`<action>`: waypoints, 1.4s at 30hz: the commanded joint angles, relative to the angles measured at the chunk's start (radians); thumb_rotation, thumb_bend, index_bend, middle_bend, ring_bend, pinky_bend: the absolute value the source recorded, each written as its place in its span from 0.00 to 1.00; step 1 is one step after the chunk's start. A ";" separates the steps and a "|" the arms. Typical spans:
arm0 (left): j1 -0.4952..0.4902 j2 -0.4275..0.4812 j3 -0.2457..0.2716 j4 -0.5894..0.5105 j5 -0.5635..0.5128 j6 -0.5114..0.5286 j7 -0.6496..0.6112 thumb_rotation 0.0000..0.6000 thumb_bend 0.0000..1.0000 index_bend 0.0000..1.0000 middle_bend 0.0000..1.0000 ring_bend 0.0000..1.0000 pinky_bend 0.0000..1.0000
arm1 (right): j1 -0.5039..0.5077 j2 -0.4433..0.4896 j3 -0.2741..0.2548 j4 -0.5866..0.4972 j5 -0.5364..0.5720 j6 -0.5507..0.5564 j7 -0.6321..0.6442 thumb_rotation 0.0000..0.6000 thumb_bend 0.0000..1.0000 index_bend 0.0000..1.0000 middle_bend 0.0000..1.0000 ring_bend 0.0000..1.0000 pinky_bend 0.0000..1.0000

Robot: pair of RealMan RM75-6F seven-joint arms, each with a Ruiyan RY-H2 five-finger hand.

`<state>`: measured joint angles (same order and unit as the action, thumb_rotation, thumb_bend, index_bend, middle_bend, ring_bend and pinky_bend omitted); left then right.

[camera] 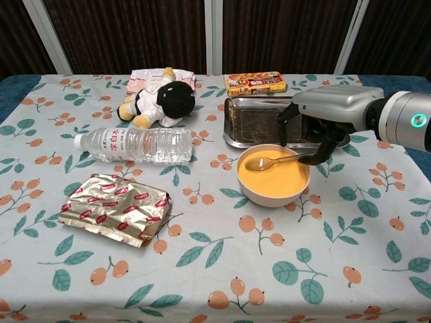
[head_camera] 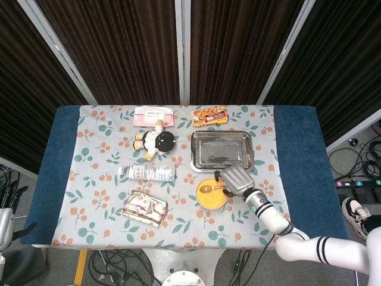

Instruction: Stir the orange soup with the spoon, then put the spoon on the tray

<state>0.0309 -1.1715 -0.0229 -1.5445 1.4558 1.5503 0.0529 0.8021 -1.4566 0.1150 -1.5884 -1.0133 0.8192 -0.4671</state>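
— Dark curtains behind, and a table [camera: 202, 282] under a cloth printed with leaves and orange fruit. What's the arm up to?

— The right hand [camera: 328, 114] hangs just past the far right rim of the bowl [camera: 273, 176] of orange soup [camera: 273, 173], fingers curled down onto the handle of the spoon [camera: 268, 161]. The spoon's scoop lies over the soup on its left side, at or just above the surface; I can't tell which.

— And the tray [camera: 277, 121]?

— Straight behind the bowl, almost touching it, and nothing lying in it that I can see.

— What could go wrong?

— I'd guess the bowl is light. A stir that drags the spoon against the rim could tip or shove it, towards the tray or off to the water bottle [camera: 133, 145] left of the bowl. A fast sweep might slop soup on the cloth. The hold looks thin too, near the handle's end, so the spoon could twist loose and sink.

— Anything you can't make out?

— How the fingers meet the handle; the hand's own shell covers that from both sides. From overhead the right hand [head_camera: 233, 179] hides the handle's end altogether. The left hand [head_camera: 3, 221] barely shows at the frame's edge, well away from the bowl, so I can't tell how its fingers sit.
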 commanded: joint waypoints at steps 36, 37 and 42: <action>0.009 -0.016 -0.002 0.035 -0.007 -0.003 -0.027 1.00 0.06 0.22 0.14 0.12 0.13 | 0.044 -0.041 -0.032 0.039 0.067 0.012 -0.027 1.00 0.33 0.55 0.96 0.96 1.00; 0.009 -0.016 -0.002 0.035 -0.008 -0.004 -0.027 1.00 0.06 0.22 0.14 0.12 0.13 | 0.046 -0.040 -0.032 0.039 0.068 0.012 -0.028 1.00 0.33 0.56 0.96 0.96 1.00; 0.009 -0.013 -0.003 0.035 -0.007 -0.004 -0.026 1.00 0.06 0.22 0.14 0.12 0.13 | 0.057 -0.023 -0.033 0.026 0.048 0.021 -0.048 1.00 0.34 0.60 0.96 0.96 1.00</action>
<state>0.0402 -1.1847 -0.0257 -1.5097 1.4490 1.5465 0.0263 0.8560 -1.4847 0.0820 -1.5585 -0.9597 0.8367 -0.5094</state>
